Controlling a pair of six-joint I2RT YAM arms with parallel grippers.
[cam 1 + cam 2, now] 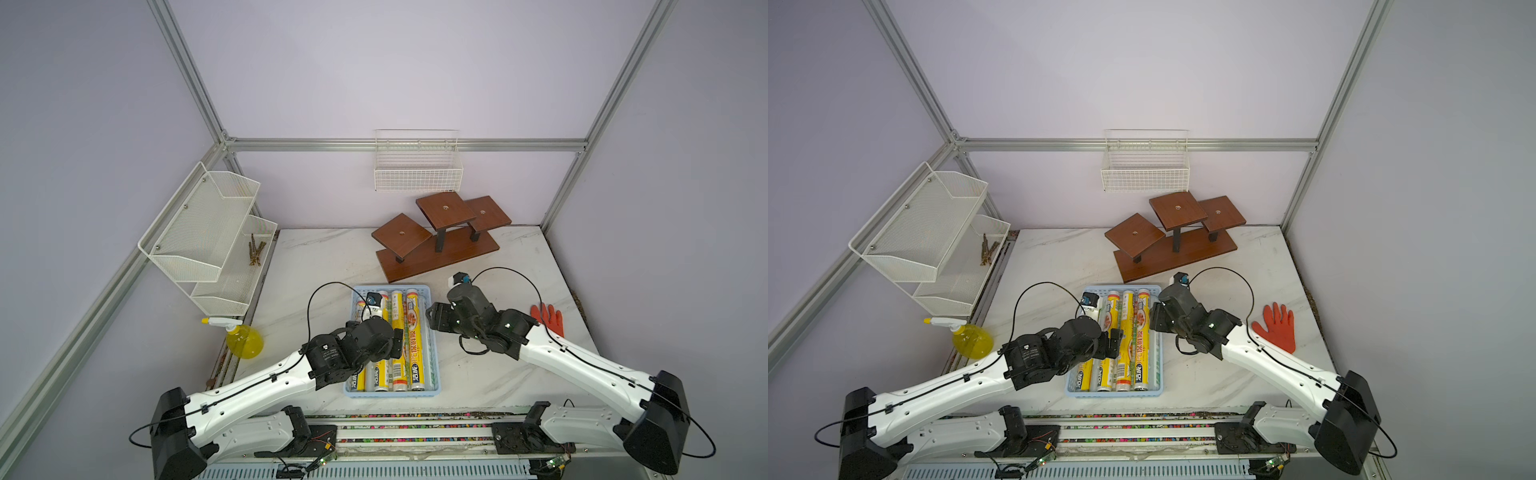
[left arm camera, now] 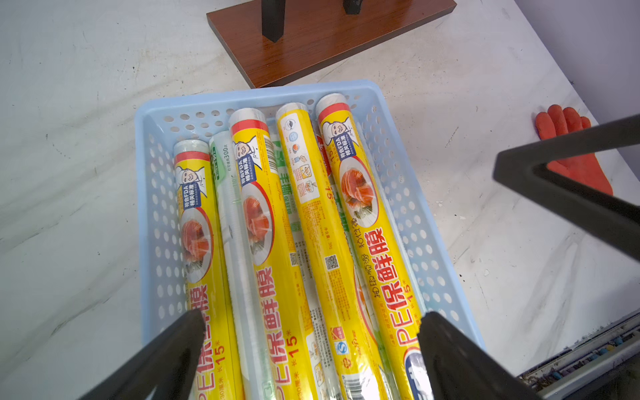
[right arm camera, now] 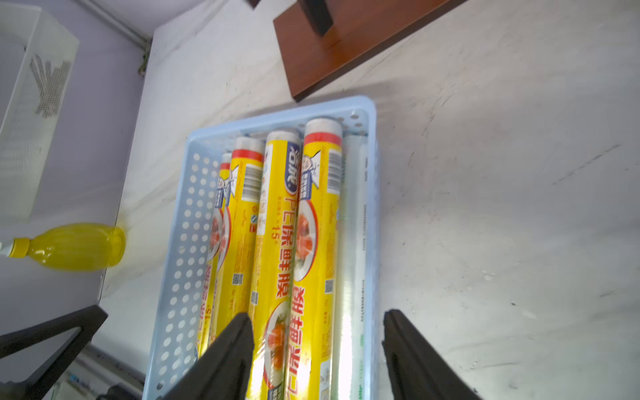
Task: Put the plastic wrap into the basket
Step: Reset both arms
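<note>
Where the two arms meet over the middle of the table, the plastic wrap (image 2: 263, 225) lies inside the basket (image 1: 390, 394), every visible roll running lengthwise along it. The yellow rolls with food pictures sit side by side on top, and whitish rolls with green print show between and under them; one whitish roll (image 3: 353, 225) lies right against the basket's long wall on the right arm's side. No roll shows on the table (image 1: 332, 257) outside the basket in either top view.

The left gripper (image 2: 313, 317) hangs over the near half of the basket with its jaws spread wide across several rolls, gripping none of them. The right gripper (image 3: 318, 315) reaches in from the other long side, its jaws parted over the outermost yellow roll and the whitish one beside it, with nothing clamped between them.

Just beyond the basket's far end stands a brown wooden stand (image 1: 440, 249). A red glove (image 1: 550, 318) lies flat on the table by the right arm, well apart from the basket. A yellow spray bottle (image 1: 245, 340) stands off the left edge, below a white mesh shelf (image 1: 199, 232), and a white wire basket (image 1: 417, 170) hangs on the back wall.
</note>
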